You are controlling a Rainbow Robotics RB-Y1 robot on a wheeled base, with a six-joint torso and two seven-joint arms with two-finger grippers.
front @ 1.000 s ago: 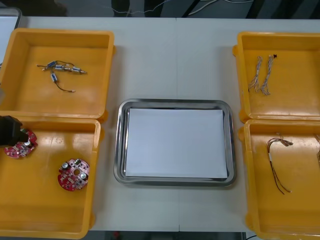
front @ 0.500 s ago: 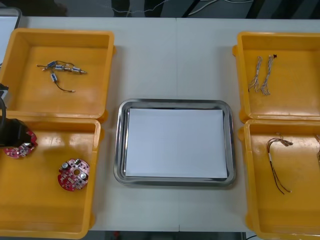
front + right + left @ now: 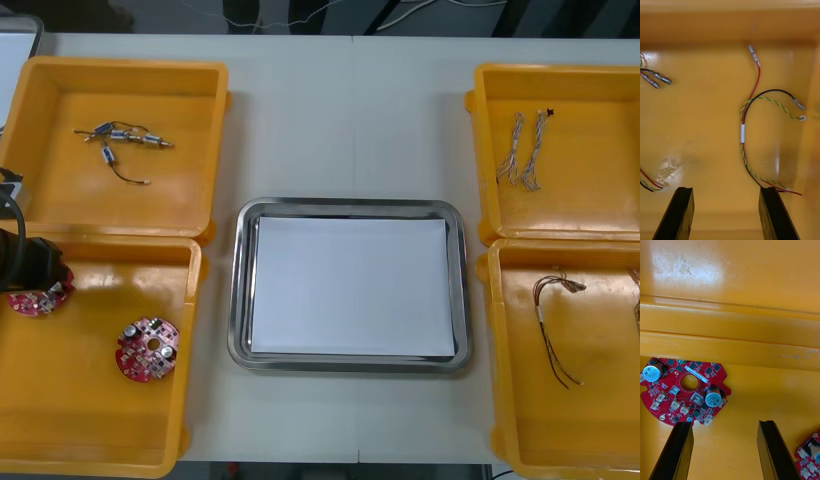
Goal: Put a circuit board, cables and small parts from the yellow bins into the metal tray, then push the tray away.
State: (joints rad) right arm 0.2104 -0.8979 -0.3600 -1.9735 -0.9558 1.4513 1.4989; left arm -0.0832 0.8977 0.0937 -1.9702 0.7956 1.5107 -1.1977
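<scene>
Yellow bins stand in pairs at both sides of the metal tray (image 3: 236,290): the near left bin (image 3: 100,430) and the far left bin (image 3: 60,200) on one side, the near right bin (image 3: 520,440) and the far right bin (image 3: 600,210) on the other. The tray lies in the middle of the tabletop (image 3: 350,110) and is white inside.

We see the left gripper (image 3: 725,424) low over the near left bin, at the end of it farthest from the tray. Its fingers (image 3: 677,450) stand apart and grip nothing. One round red circuit board (image 3: 683,392) lies flat on the bin floor just beyond them, close to the wall toward the far left bin. The tip of one finger meets the board's edge, but whether it touches we cannot tell. A second circuit board (image 3: 147,349) lies in the same bin, nearer to the tray and apart from the first. In the far left bin some small metal parts (image 3: 125,138) lie in a loose group.

The right gripper (image 3: 726,189) hangs over the floor of the near right bin. Its fingers (image 3: 773,213) are apart as well, with nothing between them. Just beyond them lies a cable (image 3: 743,131) of red, black and twisted yellow-green strands, bound by a white sleeve. The far right bin holds two pale twisted cables (image 3: 525,138), side by side.
</scene>
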